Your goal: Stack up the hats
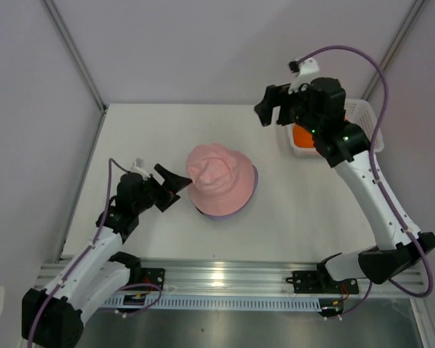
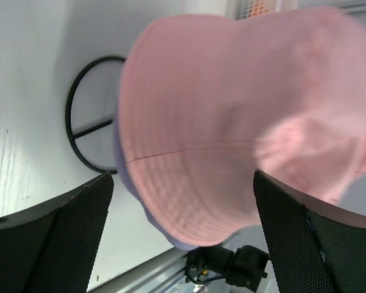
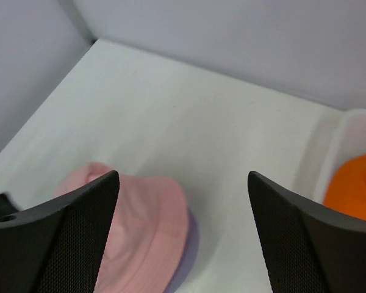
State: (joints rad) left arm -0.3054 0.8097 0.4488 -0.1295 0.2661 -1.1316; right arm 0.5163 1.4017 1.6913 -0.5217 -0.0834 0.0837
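Most of the lavender hat [image 3: 193, 241] is hidden: only a thin rim of it shows under the pink hat [image 1: 219, 177], which sits right on top of it. Beneath both, the black wire stand [image 2: 91, 129] shows only as part of a ring lying on the bench [image 1: 312, 210]; the rest is covered. In the left wrist view the pink hat's far side is blurred.

The orange hat [image 1: 301, 136] lies in the white basket [image 1: 362, 112], partly behind the right arm [image 1: 370, 181] in the top view and cut off by one finger in the right wrist view.

The left arm [image 1: 123, 210] reaches low over the bench. The left jaws are released and spread wide, with the pink hat just ahead of them and filling the gap in the wrist view. Whether a tip touches the brim cannot be told.

The right arm is raised and bent, its jaws also spread and gripping nothing, with the orange hat beside and below them.
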